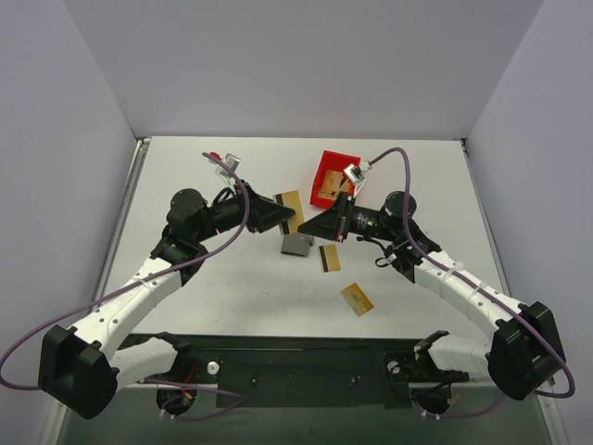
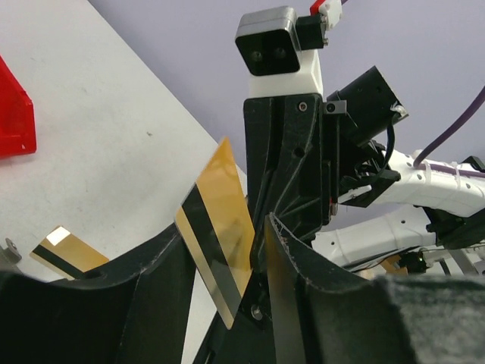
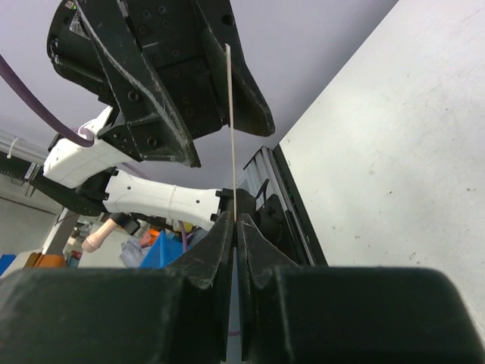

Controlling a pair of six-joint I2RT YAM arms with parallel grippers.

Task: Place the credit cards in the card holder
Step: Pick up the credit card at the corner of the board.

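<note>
Held card (image 1: 291, 199): up off the table (image 1: 250, 287), in the air btwn the two gripper tips, just far of the card holder (image 1: 296, 245), left of the red bin (image 1: 324, 171).
Held card, facing: gold face shows from above, dark stripe on the side twd the left arm. From the right wrist it's dead edge-on, a thin line running straight out of the fingers.
Held card, long axis: can't call it for sure.
Right gripper (image 3: 235, 220): clenched on one end of the held card.
Left gripper (image 2: 226, 227): jaws partway apart, one each side of the held card. Can't tell if they're pressing on it.
Card holder: grey, flat on the table, centre, just near of both gripper tips.
Striped card (image 1: 329, 258): flat, just right of the card holder. Long axis near-far, black stripe along its left edge.
Third card (image 1: 357, 298): flat, nearer and further right. Lies diagonal, far-left to near-right.
In the way: right gripper snout hangs over the card holder's far edge.
</note>
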